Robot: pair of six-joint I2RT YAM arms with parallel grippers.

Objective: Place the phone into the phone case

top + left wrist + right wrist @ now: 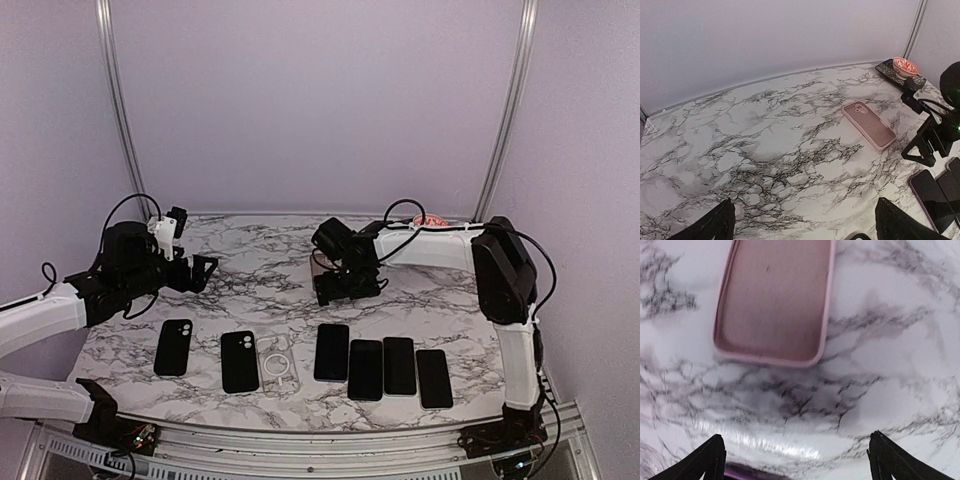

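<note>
A pink phone case (772,300) lies hollow side up on the marble table (890,340), just beyond my right gripper (797,462). That gripper is open with nothing between its fingertips (705,462). From above, the right gripper (345,287) hovers over the table's middle, with the pink phone case (317,263) peeking out behind it. Several dark phones lie in a row near the front, the closest phone (332,352) just in front of the right gripper. A clear phone case (278,364) lies in that row. My left gripper (203,272) is open over bare marble at the left.
A red-patterned bowl (905,66) stands on a dark tray (888,67) at the back right corner. In the left wrist view the pink case (868,124) lies between my left gripper (805,225) and the right arm (935,135). Grey walls close in the back and sides.
</note>
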